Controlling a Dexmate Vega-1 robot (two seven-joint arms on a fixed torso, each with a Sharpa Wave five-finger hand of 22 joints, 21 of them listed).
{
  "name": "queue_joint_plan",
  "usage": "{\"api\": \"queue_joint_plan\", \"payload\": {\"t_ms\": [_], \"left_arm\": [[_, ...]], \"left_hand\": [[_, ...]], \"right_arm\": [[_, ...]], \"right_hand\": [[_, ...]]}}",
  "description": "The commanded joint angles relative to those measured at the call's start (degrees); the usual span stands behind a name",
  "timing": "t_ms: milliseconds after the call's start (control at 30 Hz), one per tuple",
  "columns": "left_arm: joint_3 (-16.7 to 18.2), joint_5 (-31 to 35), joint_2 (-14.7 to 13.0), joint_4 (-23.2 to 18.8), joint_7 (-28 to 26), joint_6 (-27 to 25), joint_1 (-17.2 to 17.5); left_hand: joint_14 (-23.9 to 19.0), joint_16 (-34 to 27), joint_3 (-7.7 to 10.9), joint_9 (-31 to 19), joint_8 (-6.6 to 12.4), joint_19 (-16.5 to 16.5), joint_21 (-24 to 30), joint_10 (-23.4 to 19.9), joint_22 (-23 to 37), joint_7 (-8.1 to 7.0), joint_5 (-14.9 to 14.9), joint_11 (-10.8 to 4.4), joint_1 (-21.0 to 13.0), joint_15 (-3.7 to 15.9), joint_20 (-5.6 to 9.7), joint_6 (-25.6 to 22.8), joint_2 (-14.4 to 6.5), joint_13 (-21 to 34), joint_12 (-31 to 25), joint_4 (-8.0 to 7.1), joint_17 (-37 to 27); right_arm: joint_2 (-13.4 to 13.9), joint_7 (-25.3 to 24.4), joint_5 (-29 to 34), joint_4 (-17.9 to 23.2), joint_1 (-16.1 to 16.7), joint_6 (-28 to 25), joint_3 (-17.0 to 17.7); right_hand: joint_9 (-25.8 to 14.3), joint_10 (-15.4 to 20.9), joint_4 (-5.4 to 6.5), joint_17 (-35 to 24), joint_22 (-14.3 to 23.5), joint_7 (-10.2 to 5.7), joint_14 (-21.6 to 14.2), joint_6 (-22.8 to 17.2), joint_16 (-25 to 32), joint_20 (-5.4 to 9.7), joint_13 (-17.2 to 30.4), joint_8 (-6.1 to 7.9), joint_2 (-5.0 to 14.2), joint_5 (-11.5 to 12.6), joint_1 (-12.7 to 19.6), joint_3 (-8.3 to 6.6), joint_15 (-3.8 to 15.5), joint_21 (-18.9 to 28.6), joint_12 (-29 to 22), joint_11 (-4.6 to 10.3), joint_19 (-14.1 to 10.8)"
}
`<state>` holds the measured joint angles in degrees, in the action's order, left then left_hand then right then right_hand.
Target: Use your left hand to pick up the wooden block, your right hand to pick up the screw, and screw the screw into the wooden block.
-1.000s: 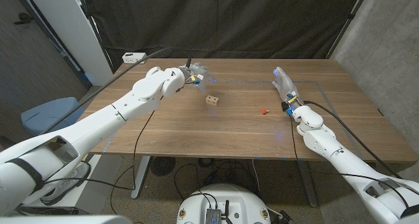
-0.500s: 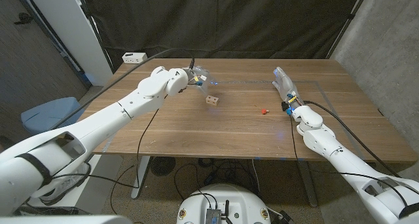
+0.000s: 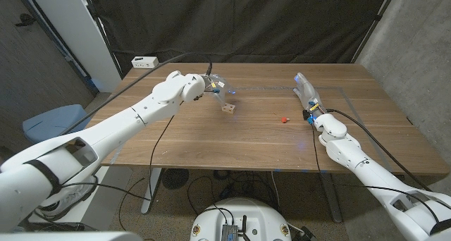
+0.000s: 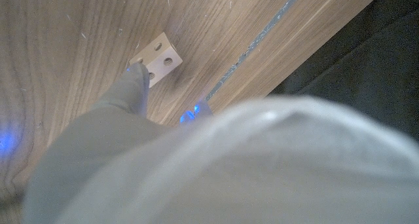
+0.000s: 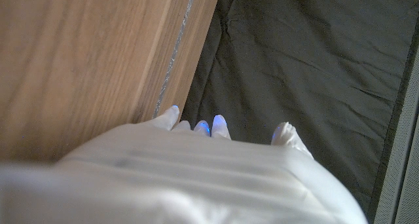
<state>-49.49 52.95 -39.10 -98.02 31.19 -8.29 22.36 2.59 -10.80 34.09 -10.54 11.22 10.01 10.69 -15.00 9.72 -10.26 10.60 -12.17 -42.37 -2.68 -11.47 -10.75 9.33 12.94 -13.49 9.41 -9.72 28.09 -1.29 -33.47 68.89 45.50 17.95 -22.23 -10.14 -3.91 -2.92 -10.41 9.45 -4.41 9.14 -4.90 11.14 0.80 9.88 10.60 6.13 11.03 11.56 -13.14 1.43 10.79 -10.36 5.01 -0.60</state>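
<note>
Table [image 3: 232,139], wooden, rectangular; broad bare wood between the near edge and the objects, and between the two arms. Dark curtain [image 3: 268,22] hangs behind the far edge; white power strip [image 3: 144,61] sits at the far left corner.

Wooden block [image 3: 227,108]: small pale cube with round holes in its faces, lying on the table left of centre, nearer the far edge than the near one. Bare wood on its near and right sides.

Screw [image 3: 284,118]: small red item, lying on the table right of the block, well apart from it, near the right hand but not touched.

Left hand [image 3: 215,86]: reaches in from the left, poised just beyond and left of the block. Head view shows fingers spread, nothing held. Left wrist view shows one fingertip [image 4: 136,74] at the block's [image 4: 157,57] edge, with the block's holes plain; whether it truly touches cannot be told.

Right hand [image 3: 308,93]: stands near the table's far right part, fingers extended toward the far edge and close together, holding nothing. Right wrist view shows fingertips [image 5: 219,124] lying past the table edge against the curtain, slightly parted; the screw falls outside that picture.
</note>
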Motion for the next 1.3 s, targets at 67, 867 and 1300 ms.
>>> {"api": "queue_joint_plan", "payload": {"t_ms": [67,867,1300], "left_arm": [[-1.58,-0.31,0.80,2.33,-0.52,-0.52,-0.70],[-3.54,0.41,1.36,4.72,-3.73,-0.33,-0.59],[-4.07,0.23,1.60,5.55,-5.41,-0.12,-0.08]], "left_hand": [[-0.01,-0.07,-0.33,-0.07,-0.14,3.00,0.18,-0.01,0.29,0.21,0.35,0.37,-0.46,-0.44,-0.62,0.20,-0.37,0.35,-0.08,-0.16,-0.23],[-0.44,-0.18,-0.50,-0.08,-0.19,2.44,0.37,-0.37,0.30,0.07,0.24,0.33,-1.01,-0.14,-0.52,0.54,-0.97,0.55,-0.25,-0.20,-0.23],[-1.17,-0.33,-0.78,-0.10,0.37,1.50,0.58,-1.40,0.29,-0.04,0.10,0.10,-1.44,0.69,-0.52,-0.83,-1.24,0.77,-0.68,-0.25,-0.23]], "right_arm": [[0.04,-1.41,0.37,0.43,0.44,-0.85,-0.04],[0.34,-2.83,0.52,1.93,1.88,-1.18,0.17],[0.27,-3.50,0.65,2.57,2.41,-1.27,0.19]], "right_hand": [[-0.16,-0.39,-0.42,-0.14,0.23,0.07,0.43,0.41,-0.26,0.05,0.17,-0.07,0.03,0.31,-0.61,-0.26,-0.04,-0.01,0.03,0.31,0.04],[-0.17,-0.43,-0.50,-0.15,0.23,0.04,0.47,0.46,-0.23,0.07,0.17,-0.02,0.08,0.32,-0.67,-0.38,-0.05,-0.02,-0.02,0.34,0.10],[-0.17,-0.46,-0.56,-0.15,0.23,0.12,0.45,0.40,-0.21,0.12,0.17,0.04,0.12,0.33,-0.68,-0.47,0.03,0.03,-0.03,0.37,0.01]]}}
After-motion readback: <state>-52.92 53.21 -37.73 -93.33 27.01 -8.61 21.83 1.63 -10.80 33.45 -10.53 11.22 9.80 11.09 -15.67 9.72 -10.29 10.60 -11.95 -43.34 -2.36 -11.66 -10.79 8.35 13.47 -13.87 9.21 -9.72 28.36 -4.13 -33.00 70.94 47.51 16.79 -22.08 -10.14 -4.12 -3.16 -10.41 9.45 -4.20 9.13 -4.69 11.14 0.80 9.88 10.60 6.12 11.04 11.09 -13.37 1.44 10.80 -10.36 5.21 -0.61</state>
